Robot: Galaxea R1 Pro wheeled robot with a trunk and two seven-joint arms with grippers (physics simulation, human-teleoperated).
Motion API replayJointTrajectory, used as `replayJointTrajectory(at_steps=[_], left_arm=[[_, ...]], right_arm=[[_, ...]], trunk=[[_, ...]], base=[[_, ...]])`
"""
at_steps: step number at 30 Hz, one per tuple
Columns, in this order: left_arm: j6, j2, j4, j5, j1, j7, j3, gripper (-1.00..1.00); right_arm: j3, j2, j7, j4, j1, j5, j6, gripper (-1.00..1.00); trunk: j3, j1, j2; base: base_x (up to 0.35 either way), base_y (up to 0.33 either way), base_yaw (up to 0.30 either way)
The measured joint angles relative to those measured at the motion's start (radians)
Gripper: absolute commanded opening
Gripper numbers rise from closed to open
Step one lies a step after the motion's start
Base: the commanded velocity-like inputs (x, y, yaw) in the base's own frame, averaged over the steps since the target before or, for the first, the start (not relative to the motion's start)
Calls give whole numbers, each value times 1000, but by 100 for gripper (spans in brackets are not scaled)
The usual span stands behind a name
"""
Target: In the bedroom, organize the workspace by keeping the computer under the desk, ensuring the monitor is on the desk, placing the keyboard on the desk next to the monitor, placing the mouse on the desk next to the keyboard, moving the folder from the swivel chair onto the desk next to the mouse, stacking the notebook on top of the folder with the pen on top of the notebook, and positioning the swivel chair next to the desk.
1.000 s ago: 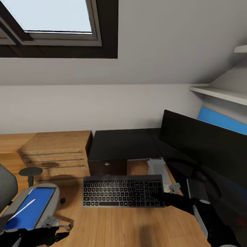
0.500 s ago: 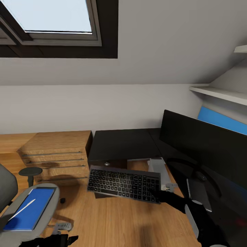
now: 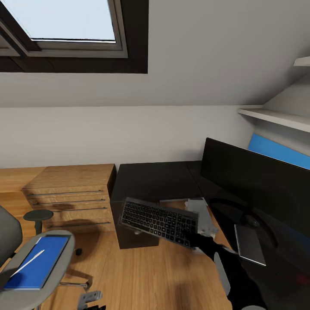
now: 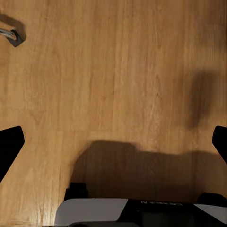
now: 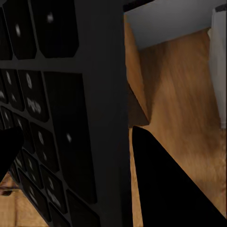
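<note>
Right now: one keyboard held in the air beside the desk

Right now the right gripper (image 3: 192, 236) holds one black keyboard (image 3: 158, 221) by its right end, lifted and tilted above the wooden floor (image 3: 142, 275), near the front of the black desk (image 3: 155, 181). In the right wrist view the keyboard (image 5: 61, 113) sits between the two dark fingers (image 5: 170, 189), which are closed on its edge. Most key legends are too blurred to read.

One wide black monitor (image 3: 258, 181) stands on the desk at the right, its curved stand (image 3: 232, 206) below it. One light grey computer (image 3: 202, 213) stands on the floor by the desk, partly hidden by the keyboard. A flat grey slab (image 3: 249, 244) lies on the desk near the monitor stand; I cannot tell what it is.

At lower left, one grey swivel chair (image 3: 56, 245) carries one blue folder (image 3: 36, 265) on its seat, with one whitish pen (image 3: 28, 263) lying on top. The chair is well apart from the desk. A wooden drawer unit (image 3: 71, 193) stands between them against the wall.

The left gripper (image 4: 113, 142) points at bare floor; its two fingers (image 4: 9, 146) are spread wide with nothing between them. Faint lettering on its body cannot be read.
</note>
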Motion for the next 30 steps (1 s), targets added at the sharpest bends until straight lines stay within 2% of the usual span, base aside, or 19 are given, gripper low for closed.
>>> replayJointTrajectory(at_steps=[5,7,8,10,11,14,19,22,23,24,25,26,27,30], left_arm=[[-17,-13,20,12,0,25,2,100],[-22,-18,37,34,0,32,4,100],[-28,-19,46,52,0,34,5,100],[-34,-21,53,69,0,35,6,100],[-38,-21,58,80,0,35,6,100],[-42,-20,63,93,0,36,7,100],[-66,-17,66,101,0,36,8,100],[-178,-15,86,103,0,39,7,100],[-271,-14,113,103,0,41,7,100],[-324,-15,131,104,0,42,6,100],[-426,-16,164,104,0,43,6,100],[-476,-16,179,104,0,44,5,100],[-555,-16,204,105,0,45,5,100],[-646,-14,236,106,0,44,4,100]], right_arm=[[0,32,-139,-47,0,-22,-16,-100],[0,46,-203,-69,0,-62,-23,-100],[0,52,-241,-79,0,-97,-29,-100],[0,55,-268,-85,0,-136,-39,-100],[0,58,-288,-88,0,-168,-51,-100],[1,60,-313,-92,0,-211,-82,-100],[3,63,-356,-87,0,-234,-111,-100],[6,64,-393,-68,0,-238,-134,-100],[7,64,-405,-56,0,-239,-154,-100],[8,64,-409,-51,0,-241,-166,-100],[8,64,-415,-44,0,-242,-187,-100],[9,64,-417,-42,0,-244,-195,-100],[8,64,-420,-38,0,-246,-207,-100],[4,64,-424,-33,0,-257,-219,-100]], trunk=[[0,0,0],[0,0,0],[0,0,0],[0,0,0],[0,0,0],[0,0,0],[0,0,0],[0,0,0],[0,0,0],[0,0,0],[0,0,0],[0,0,0],[0,0,0],[0,0,0]], base=[[0,0,0],[0,0,0],[0,0,0],[0,0,0],[0,0,0],[0,0,0],[0,0,0],[0,0,0],[0,0,0],[0,0,0],[0,0,0],[0,0,0],[0,0,0],[0,0,0]])
